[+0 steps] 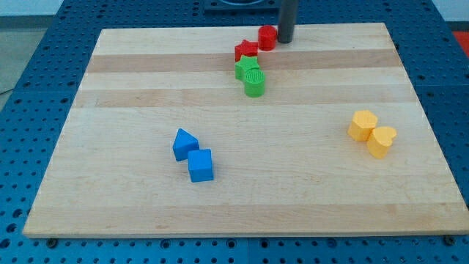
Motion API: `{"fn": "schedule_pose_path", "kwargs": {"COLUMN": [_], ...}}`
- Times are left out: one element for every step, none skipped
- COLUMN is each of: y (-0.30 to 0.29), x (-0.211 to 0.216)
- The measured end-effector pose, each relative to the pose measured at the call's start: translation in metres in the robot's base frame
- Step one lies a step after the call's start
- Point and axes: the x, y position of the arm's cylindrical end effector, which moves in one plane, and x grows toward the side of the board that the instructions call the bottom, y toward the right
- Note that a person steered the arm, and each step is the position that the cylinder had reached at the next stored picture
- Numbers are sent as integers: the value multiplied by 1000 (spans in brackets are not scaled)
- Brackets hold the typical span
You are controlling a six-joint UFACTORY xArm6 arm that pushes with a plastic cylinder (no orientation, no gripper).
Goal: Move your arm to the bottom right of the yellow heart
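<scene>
The yellow heart lies near the board's right edge, touching a yellow hexagon block on its upper left. My tip is at the view's top centre, right beside a red cylinder. The tip is far above and to the left of the yellow heart.
A red star block sits left of the red cylinder. Below it are a green star block and a green cylinder. A blue triangle block and a blue cube lie at lower left. The wooden board rests on a blue pegboard.
</scene>
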Motion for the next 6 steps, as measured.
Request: {"fn": "schedule_pose_path", "kwargs": {"y": [-31,-15,21,100,185,255], "x": [0,-7,-21,14,102,203]}}
